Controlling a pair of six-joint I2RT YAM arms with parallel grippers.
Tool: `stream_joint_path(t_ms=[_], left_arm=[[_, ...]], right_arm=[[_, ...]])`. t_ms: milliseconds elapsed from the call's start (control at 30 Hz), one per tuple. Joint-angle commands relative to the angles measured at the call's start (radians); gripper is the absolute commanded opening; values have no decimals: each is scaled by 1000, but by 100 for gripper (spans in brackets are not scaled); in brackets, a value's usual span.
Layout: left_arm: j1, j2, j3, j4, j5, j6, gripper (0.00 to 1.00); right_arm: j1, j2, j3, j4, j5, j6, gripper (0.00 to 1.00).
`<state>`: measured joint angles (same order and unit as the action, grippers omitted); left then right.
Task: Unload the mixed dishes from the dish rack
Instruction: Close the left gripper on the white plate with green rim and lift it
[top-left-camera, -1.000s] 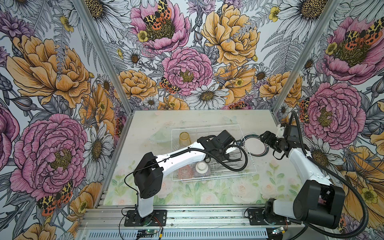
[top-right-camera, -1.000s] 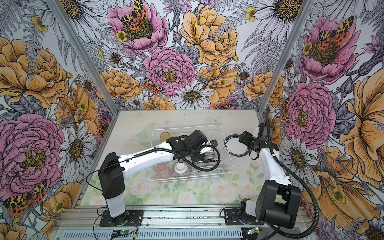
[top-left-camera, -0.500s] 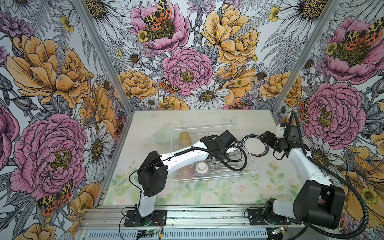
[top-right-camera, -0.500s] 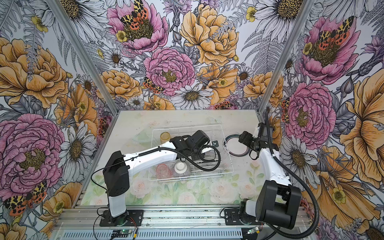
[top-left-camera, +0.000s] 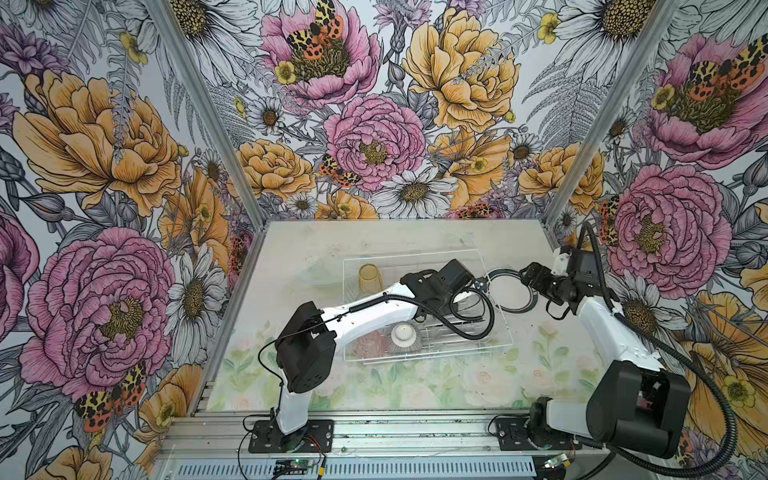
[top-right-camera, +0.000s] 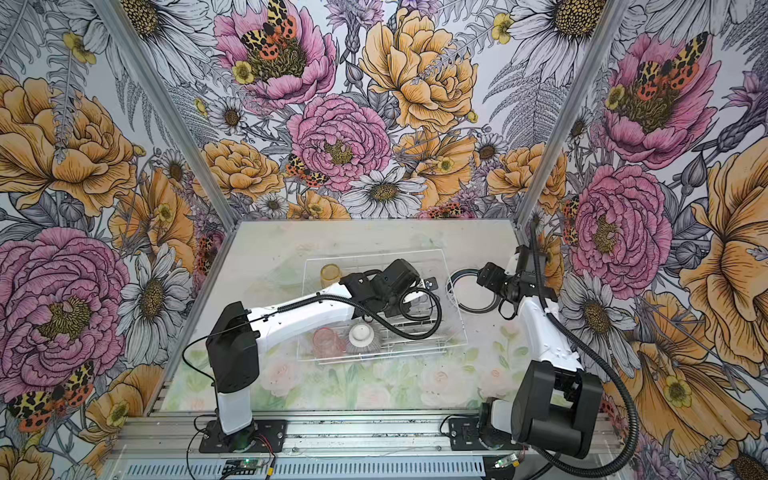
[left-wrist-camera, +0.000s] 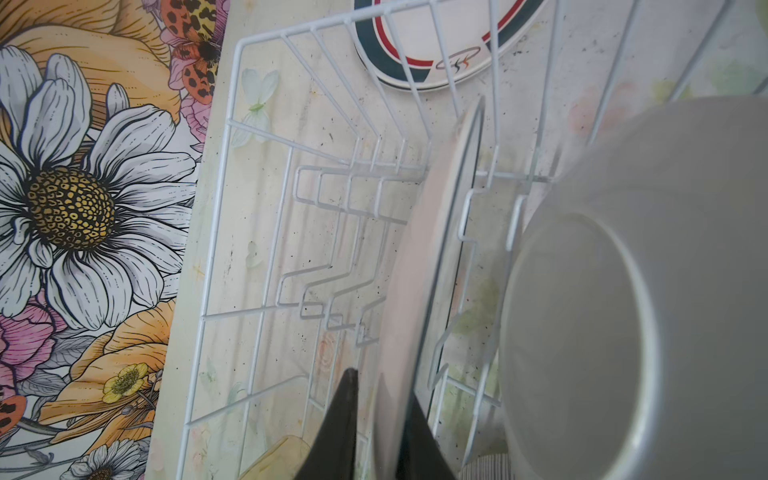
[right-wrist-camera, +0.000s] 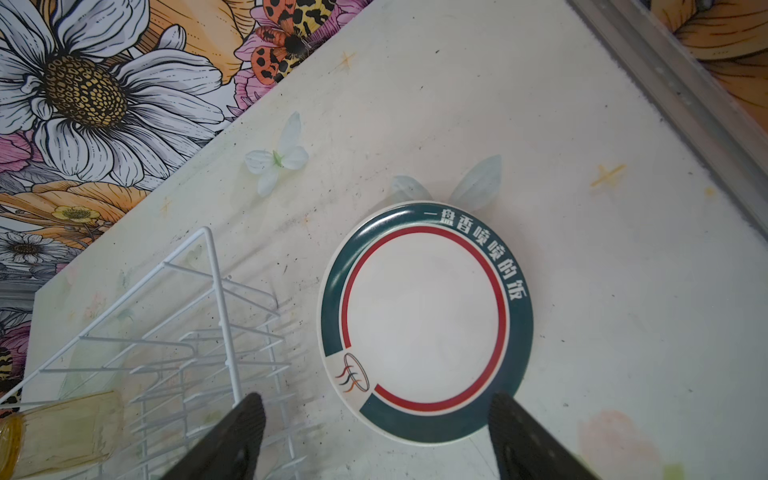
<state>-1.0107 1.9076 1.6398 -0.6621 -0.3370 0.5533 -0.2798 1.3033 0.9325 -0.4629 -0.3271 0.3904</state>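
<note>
The dish rack (top-left-camera: 415, 254) (top-right-camera: 374, 254) (left-wrist-camera: 232, 166) stands mid-table. A white plate (left-wrist-camera: 432, 257) stands on edge between its prongs. My left gripper (left-wrist-camera: 382, 419) is closing around that plate's rim, one finger on each face; in both top views its wrist hides the fingers. Also in the rack are an amber tumbler (top-left-camera: 370, 278) (top-right-camera: 330, 275), a pink tumbler (top-right-camera: 326, 341) and an upturned striped bowl (top-left-camera: 404, 336) (top-right-camera: 362, 336). A dark-rimmed plate (top-left-camera: 510, 289) (right-wrist-camera: 424, 320) lies flat on the table right of the rack. My right gripper (right-wrist-camera: 376, 436) (top-left-camera: 530, 278) hovers open over its near edge.
In the left wrist view the pale underside of a large round dish (left-wrist-camera: 623, 291) fills the space beside the upright plate. The booth's side wall (right-wrist-camera: 685, 83) runs close behind the flat plate. The black cable (top-left-camera: 469, 328) of the left arm loops over the rack.
The left jaws have narrowed around the upright plate's rim, and the left arm's elbow has shifted slightly. The right arm and the flat plate have not moved.
</note>
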Motion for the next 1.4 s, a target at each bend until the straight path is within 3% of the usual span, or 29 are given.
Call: stream_joint_path(t_ms=[0, 333, 500, 1133, 1367], left_arm=[[-5, -3, -17, 65, -48, 16, 14], [-9, -3, -30, 84, -77, 29, 8], [-10, -44, -70, 148, -93, 30, 0], [-1, -283, -150, 235, -73, -22, 0], [75, -378, -142, 238, 76, -176, 0]], right_arm=[[4, -27, -9, 9, -10, -18, 86], [4, -35, -11, 9, -10, -17, 86], [4, -45, -12, 10, -12, -18, 86], [5, -76, -6, 10, -45, -16, 85], [13, -111, -3, 19, -122, -28, 84]])
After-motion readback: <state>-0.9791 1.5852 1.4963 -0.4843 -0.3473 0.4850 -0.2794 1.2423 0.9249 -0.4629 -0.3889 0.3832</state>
